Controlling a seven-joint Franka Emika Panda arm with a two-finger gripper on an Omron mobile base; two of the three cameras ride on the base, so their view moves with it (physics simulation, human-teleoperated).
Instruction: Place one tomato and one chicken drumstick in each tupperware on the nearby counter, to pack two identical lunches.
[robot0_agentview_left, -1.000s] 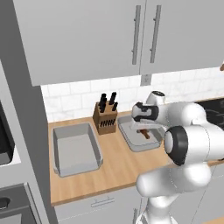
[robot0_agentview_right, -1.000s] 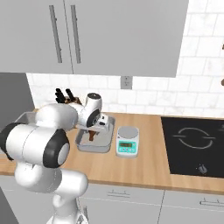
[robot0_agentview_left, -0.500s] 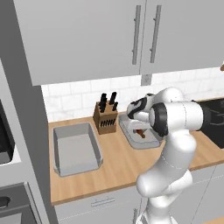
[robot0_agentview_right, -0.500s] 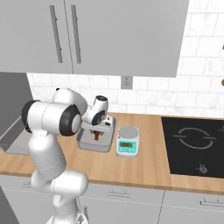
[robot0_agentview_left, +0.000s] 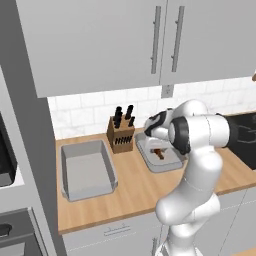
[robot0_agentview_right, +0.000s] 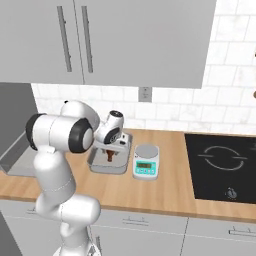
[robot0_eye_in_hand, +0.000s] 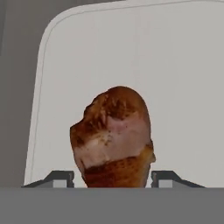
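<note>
I have the gripper (robot0_eye_in_hand: 111, 179) low over the right-hand tupperware (robot0_agentview_left: 172, 161) on the counter (robot0_agentview_left: 135, 192), and the chicken drumstick (robot0_eye_in_hand: 112, 138) sits between its two finger tips (robot0_eye_in_hand: 59, 178) with the pale floor of the container behind it. A narrow gap shows on each side of the meat, so the jaws look spread, though I cannot tell for certain. The second tupperware (robot0_agentview_left: 87, 170) lies well to the left, past the knife block (robot0_agentview_left: 121, 135). A small scale (robot0_agentview_right: 146, 161) stands just beside the right-hand container.
</note>
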